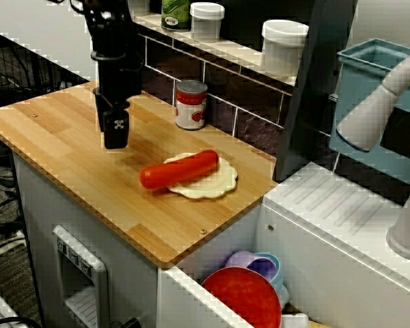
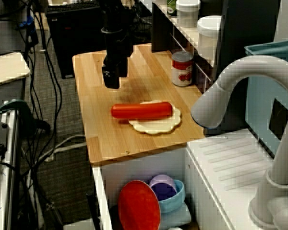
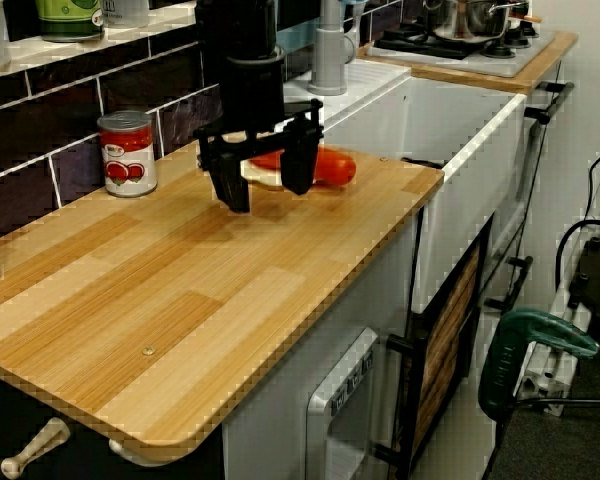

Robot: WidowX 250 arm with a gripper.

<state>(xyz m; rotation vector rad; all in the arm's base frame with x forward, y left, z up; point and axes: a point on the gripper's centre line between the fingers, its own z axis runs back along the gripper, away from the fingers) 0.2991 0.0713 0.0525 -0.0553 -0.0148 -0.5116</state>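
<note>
Spread wide and holding nothing, the fingers [image 3: 230, 185] hang over the tabletop [image 1: 68, 137], while the red sausage [image 1: 180, 169] lies near them toward the faucet [image 1: 376, 109] on a pale plate [image 1: 215, 183], its long axis running front edge to wall

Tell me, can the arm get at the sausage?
Probably yes: the gripper hangs open beside the sausage, which lies uncovered on the plate, with only bare counter between them; the can stands aside.

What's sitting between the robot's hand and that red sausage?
Nothing: only bare wooden counter lies between the hand and the sausage, as the view from above shows.
</note>
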